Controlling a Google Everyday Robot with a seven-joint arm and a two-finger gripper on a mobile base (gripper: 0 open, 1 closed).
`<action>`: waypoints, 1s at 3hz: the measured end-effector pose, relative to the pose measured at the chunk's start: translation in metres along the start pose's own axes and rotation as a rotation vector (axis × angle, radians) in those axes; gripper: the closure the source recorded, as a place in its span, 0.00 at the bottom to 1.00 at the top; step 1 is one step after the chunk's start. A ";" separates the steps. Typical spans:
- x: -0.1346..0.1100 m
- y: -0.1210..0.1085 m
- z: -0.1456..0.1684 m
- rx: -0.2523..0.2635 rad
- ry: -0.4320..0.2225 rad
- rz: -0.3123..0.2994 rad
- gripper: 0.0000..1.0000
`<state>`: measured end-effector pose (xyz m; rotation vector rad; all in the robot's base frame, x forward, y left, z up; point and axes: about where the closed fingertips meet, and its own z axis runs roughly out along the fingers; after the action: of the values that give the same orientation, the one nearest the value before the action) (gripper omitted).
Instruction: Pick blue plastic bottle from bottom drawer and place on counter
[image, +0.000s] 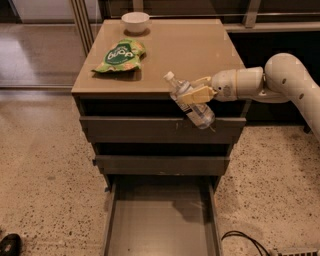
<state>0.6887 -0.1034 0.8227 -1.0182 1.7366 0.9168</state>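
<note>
My gripper (192, 92) is shut on the blue plastic bottle (196, 111), a small clear bottle with a white cap. I hold it tilted, cap up and to the left, level with the counter's front edge and in front of the top drawer. The white arm reaches in from the right. The counter (190, 55) is the glossy tan top of the cabinet. The bottom drawer (160, 225) is pulled out below, its flat grey floor bare with the bottle's shadow on it.
A green snack bag (120, 56) lies on the counter's left side. A white bowl (135, 22) stands at the counter's back edge. The two upper drawers (160, 130) stick out a little. A black cable (245, 240) lies on the floor at lower right.
</note>
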 end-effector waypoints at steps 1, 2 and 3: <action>0.000 0.000 0.000 0.000 0.000 0.000 1.00; -0.013 -0.005 0.001 -0.013 -0.016 -0.002 1.00; -0.058 -0.011 -0.005 -0.026 -0.027 -0.009 1.00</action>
<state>0.7118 -0.0977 0.8769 -1.0253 1.7002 0.9456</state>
